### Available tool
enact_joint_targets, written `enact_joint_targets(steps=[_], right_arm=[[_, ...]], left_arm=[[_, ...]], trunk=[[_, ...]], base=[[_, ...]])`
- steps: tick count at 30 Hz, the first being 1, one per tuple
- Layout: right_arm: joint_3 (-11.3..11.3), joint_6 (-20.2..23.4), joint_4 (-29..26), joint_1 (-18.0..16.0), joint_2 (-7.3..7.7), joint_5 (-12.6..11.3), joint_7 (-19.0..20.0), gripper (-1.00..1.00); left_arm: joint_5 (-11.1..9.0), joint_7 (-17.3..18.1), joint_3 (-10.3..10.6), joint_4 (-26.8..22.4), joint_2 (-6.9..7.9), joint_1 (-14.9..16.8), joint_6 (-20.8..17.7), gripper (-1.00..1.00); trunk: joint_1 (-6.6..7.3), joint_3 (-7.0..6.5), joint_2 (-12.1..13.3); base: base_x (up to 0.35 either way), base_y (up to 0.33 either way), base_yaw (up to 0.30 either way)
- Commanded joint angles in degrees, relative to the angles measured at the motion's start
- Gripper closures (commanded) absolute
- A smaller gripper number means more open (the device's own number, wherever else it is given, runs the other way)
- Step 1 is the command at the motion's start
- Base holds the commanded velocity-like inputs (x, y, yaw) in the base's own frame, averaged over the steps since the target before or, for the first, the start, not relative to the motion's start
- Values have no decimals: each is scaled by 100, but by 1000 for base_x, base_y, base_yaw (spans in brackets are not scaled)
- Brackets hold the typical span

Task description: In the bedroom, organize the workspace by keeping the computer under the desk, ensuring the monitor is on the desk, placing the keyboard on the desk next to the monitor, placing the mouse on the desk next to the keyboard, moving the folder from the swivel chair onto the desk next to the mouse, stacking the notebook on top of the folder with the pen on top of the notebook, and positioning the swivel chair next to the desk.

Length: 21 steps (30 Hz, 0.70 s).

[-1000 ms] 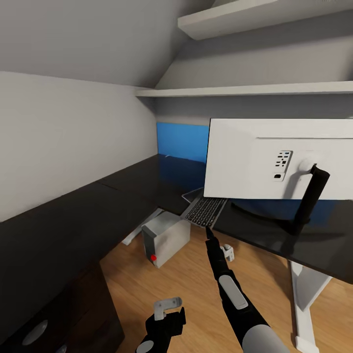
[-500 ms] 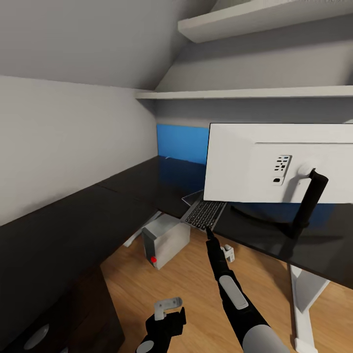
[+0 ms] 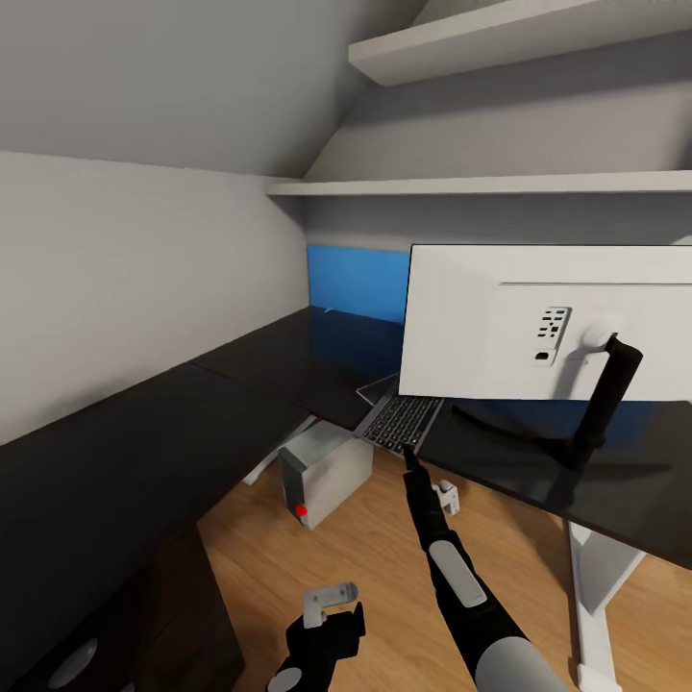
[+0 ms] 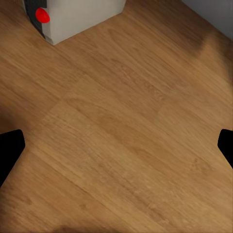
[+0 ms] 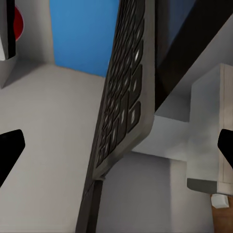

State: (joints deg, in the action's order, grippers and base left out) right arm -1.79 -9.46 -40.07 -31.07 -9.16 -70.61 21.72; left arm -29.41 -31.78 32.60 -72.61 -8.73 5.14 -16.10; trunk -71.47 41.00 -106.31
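The monitor (image 3: 538, 322) stands on the black desk (image 3: 279, 360) with its white back towards me. The grey keyboard (image 3: 399, 420) lies partly beneath it and juts out over the desk's edge. My right gripper (image 3: 409, 452) reaches up to that jutting end. It is open, and the keyboard (image 5: 124, 102) appears edge-on ahead between the two fingertips (image 5: 9, 150). The computer (image 3: 325, 468) sits on the wooden floor under the desk. My left gripper (image 3: 329, 604) hangs low and open over bare floor, with the computer (image 4: 73, 17) ahead of it. Folder and swivel chair are out of view.
A blue wall panel (image 3: 356, 279) runs behind the desk, with white shelves (image 3: 481, 178) above. A white desk leg (image 3: 596, 586) stands at the right and a small white bracket sits on my right gripper. Black drawers with a silver knob (image 3: 69, 654) sit at lower left.
The whole picture has slid slightly downward, so the camera has tilted up a little. Neither arm nor any object has visibly moved.
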Motion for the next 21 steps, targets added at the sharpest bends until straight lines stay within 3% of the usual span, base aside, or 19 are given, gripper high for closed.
enact_joint_targets(steps=[1,21], right_arm=[[-25,-23,7,-4,2,-59,25,-100],[-71,-11,16,-4,-7,-52,37,-100]], left_arm=[[-36,-41,10,-8,2,6,-16,-100],[-38,-39,1,-8,3,5,-16,-100]], trunk=[[1,5,-3],[1,5,-3]], base=[[0,0,0],[0,0,0]])
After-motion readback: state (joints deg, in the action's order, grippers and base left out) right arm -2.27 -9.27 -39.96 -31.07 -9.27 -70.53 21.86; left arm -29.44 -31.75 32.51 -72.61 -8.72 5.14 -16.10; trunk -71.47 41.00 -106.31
